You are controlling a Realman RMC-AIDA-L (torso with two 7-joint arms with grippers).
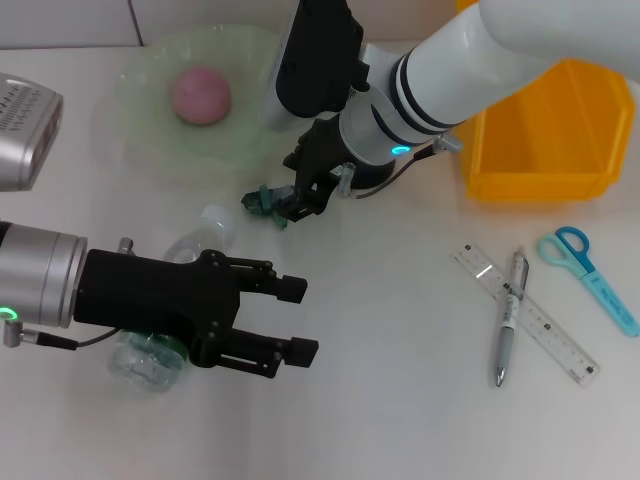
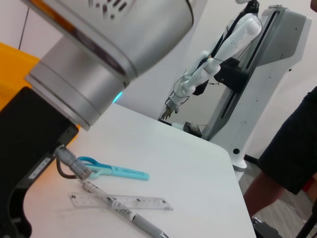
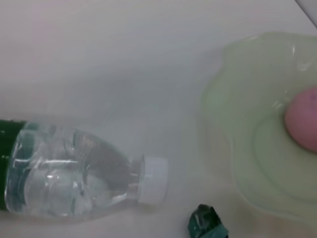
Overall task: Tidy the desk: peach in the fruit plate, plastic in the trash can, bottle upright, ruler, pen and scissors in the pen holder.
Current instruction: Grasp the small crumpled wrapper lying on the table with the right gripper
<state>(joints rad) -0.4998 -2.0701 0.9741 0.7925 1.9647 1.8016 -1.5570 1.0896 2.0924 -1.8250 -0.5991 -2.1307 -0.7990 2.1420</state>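
A pink peach (image 1: 201,95) lies in the pale green fruit plate (image 1: 150,140); both also show in the right wrist view, the peach (image 3: 303,119) in the plate (image 3: 233,148). A crumpled green plastic scrap (image 1: 264,203) lies on the desk just in front of the plate, right at the tip of my right gripper (image 1: 296,203). The clear bottle (image 1: 150,355) lies on its side, its white cap (image 3: 152,179) toward the plate. My left gripper (image 1: 297,320) is open and empty, hovering over the bottle. Ruler (image 1: 527,312), pen (image 1: 509,318) and scissors (image 1: 590,277) lie at the right.
A yellow bin (image 1: 545,135) stands at the back right, behind the right arm. A silver part of my left arm shows at the left edge. The left wrist view shows the scissors (image 2: 116,170), ruler (image 2: 124,201) and pen (image 2: 131,216) near the desk's edge.
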